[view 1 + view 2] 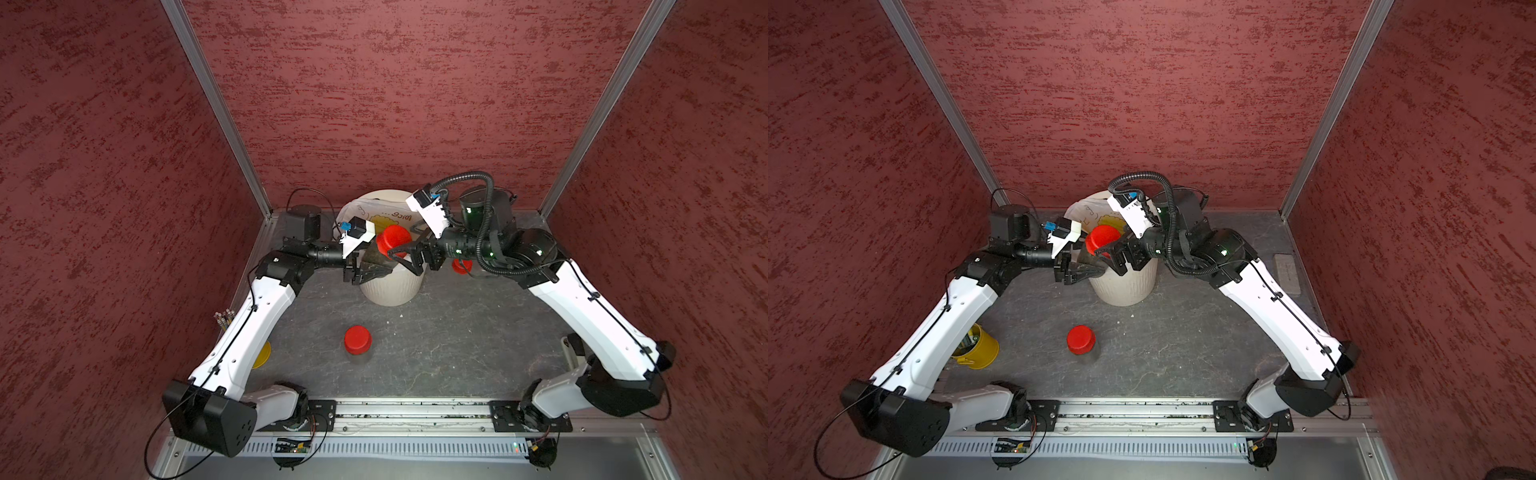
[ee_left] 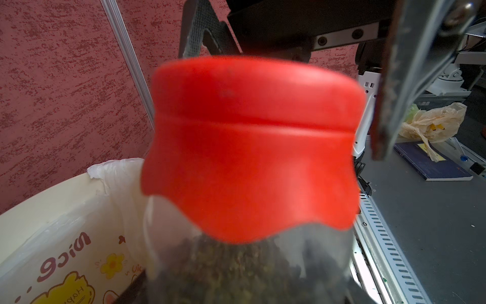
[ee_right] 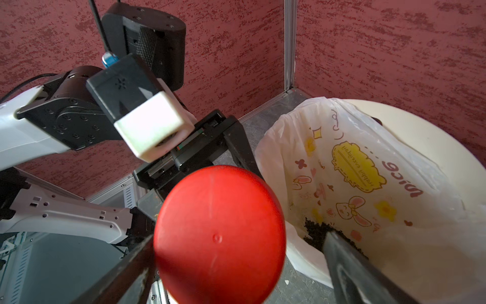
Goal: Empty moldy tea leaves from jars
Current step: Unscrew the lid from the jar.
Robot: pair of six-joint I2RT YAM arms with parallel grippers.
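Two sets of fingers to mind. On the right gripper (image 3: 239, 237), black fingers (image 3: 349, 265) spread wide, straddling the round red screw lid (image 2: 252, 147), not yet pinching it. On the left gripper (image 1: 374, 266), fingers clenched round the body of the small clear cylindrical jar (image 2: 236, 268) of dark tea leaves, held in the air, tilted lid-first toward the right gripper, at the rim of the large cream ribbed bin (image 1: 390, 291) lined with a white printed bag (image 3: 355, 184). Unscrewing, by the look of it. Centre the lid between the right fingers before closing, squeeze on the flared skirt rather than the domed top, twist against a firm left grip, and keep the mouth over the bag to avoid spilling on the grey mottled table (image 1: 436, 345). Contact between right fingers and lid: impossible to settle. Left fingertips mostly hidden by the jar. Second red-lidded clear jar (image 1: 358, 340) upright, well in front of the bin; third jar (image 1: 461, 266) only a red scrap behind the right arm. Fill of both unreadable.
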